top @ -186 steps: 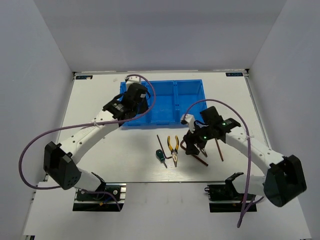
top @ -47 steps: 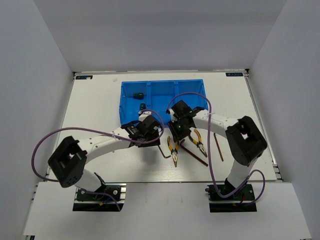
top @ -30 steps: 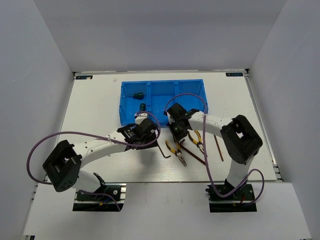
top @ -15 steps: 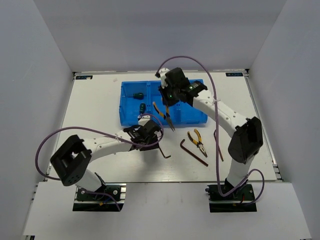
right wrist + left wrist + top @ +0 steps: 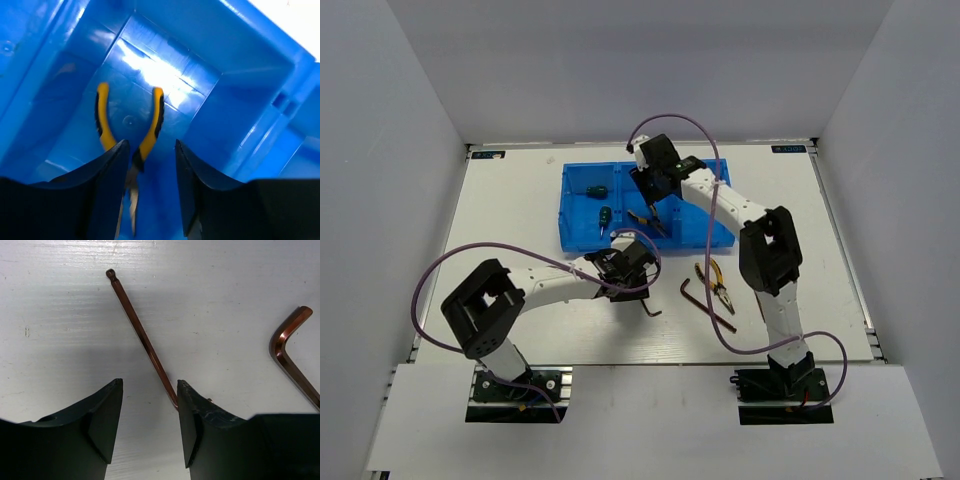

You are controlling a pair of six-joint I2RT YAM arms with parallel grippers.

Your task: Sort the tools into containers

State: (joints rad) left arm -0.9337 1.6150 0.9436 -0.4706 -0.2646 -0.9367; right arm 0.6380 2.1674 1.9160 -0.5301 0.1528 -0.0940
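Note:
The blue three-compartment bin [image 5: 715, 232] stands at the back of the table. Two green-handled screwdrivers [image 5: 596, 190] [image 5: 605, 213] lie in its left compartment. My right gripper [image 5: 650, 196] [image 5: 150, 145] is open above the middle compartment. Yellow-handled pliers [image 5: 647, 222] [image 5: 156, 115] lie loose on the floor below it. My left gripper [image 5: 636, 280] [image 5: 149, 385] is open, low over the table. A thin copper-brown hex key [image 5: 651, 306] [image 5: 142, 337] runs between its fingertips, close to the right finger [image 5: 192, 415]. The second pliers [image 5: 713, 283] lie on the table.
Another L-shaped hex key [image 5: 706, 305] [image 5: 287, 352] lies just right of my left gripper, beside the loose pliers. The bin's right compartment [image 5: 705, 195] shows blue walls [image 5: 210, 60]. Grey walls enclose the white table [image 5: 510, 230].
My right gripper moved over the middle compartment and let go of the pliers, which now lie on the bin floor. My left gripper moved well down and across toward the hex key.

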